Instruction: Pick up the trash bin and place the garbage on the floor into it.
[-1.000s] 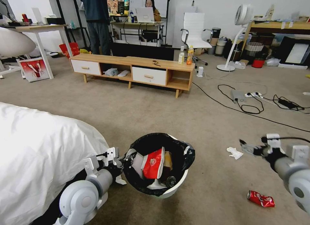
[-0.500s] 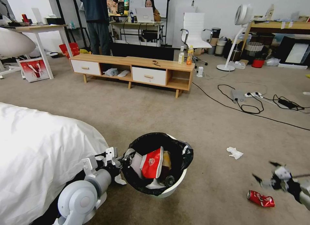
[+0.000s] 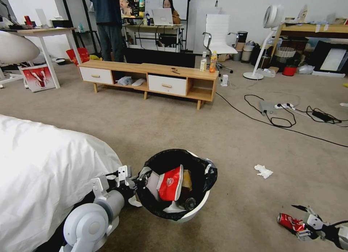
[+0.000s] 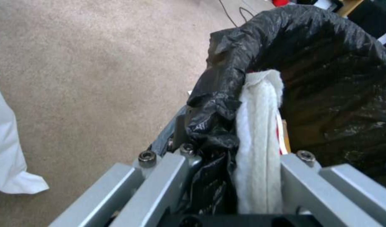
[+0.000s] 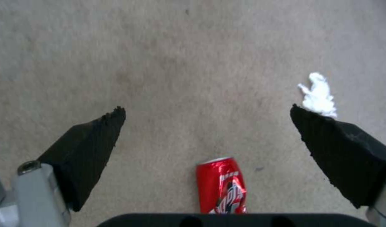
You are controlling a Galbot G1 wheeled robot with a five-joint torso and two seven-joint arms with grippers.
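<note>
A small white trash bin [image 3: 197, 208] lined with a black bag, tilted and holding a red-white snack wrapper [image 3: 169, 183], hangs above the carpet [image 3: 181, 121] beside a white bed [image 3: 40, 165]. The left gripper [image 3: 137, 183] is clamped on its rim. The right gripper [image 5: 207, 113], jaws wide apart, hovers over a crushed red can [image 5: 221, 186]; a crumpled tissue [image 3: 263, 171] lies near.

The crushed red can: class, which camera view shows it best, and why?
The right wrist view: the crushed red metal can lies close, between the open right tool's fingers. The head view shows it small and partly covered; the left wrist view looks at the bin.
</note>
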